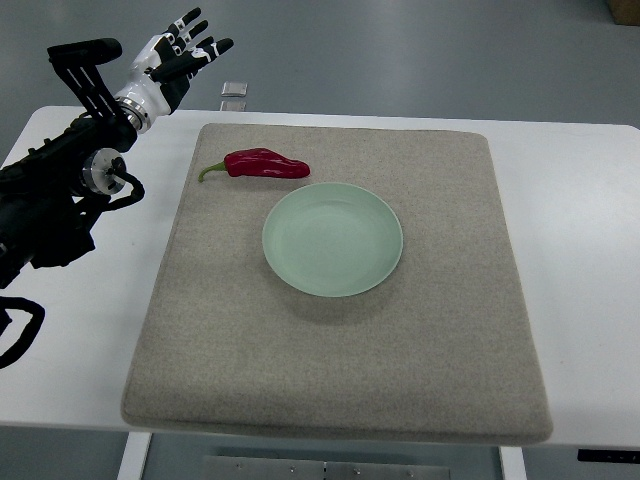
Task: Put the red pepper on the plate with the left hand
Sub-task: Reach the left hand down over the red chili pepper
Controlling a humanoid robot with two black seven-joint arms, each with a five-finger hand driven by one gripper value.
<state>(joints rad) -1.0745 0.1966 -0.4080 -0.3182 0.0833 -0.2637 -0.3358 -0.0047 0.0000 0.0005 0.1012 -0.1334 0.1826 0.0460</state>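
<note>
A red pepper with a green stem lies on the beige mat, just up-left of the pale green plate, close to its rim. The plate is bare. My left hand is raised at the top left, beyond the table's far edge and up-left of the pepper. Its fingers are spread and hold nothing. The left arm comes in along the left edge.
The mat lies on a white table. A small grey object lies on the floor beyond the table's far edge, right of my left hand.
</note>
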